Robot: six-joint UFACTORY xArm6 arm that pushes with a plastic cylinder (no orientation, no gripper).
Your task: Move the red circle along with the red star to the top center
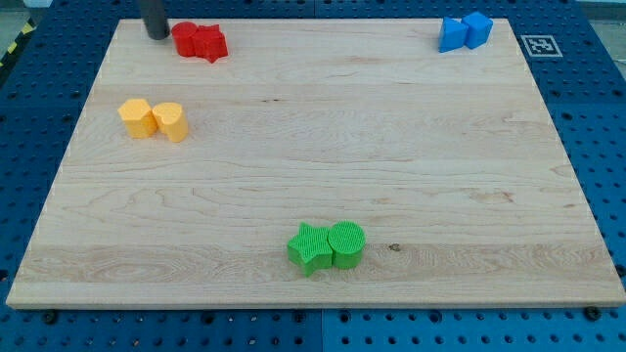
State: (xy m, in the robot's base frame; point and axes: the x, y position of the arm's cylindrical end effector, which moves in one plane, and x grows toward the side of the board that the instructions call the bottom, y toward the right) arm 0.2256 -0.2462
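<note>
My tip, a bare rod grasping nothing, stood just left of the red circle, itself touching the red star. Light, rigid, likely slippery blocks on the desk; I judged pushing the circle's left face best.

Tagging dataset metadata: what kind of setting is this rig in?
Most likely a robotics lab bench. A wooden board lies on blue perforated mounting plates, a fiducial marker sits at its top-right corner, and my tip rests just left of the red circle and red star.
</note>
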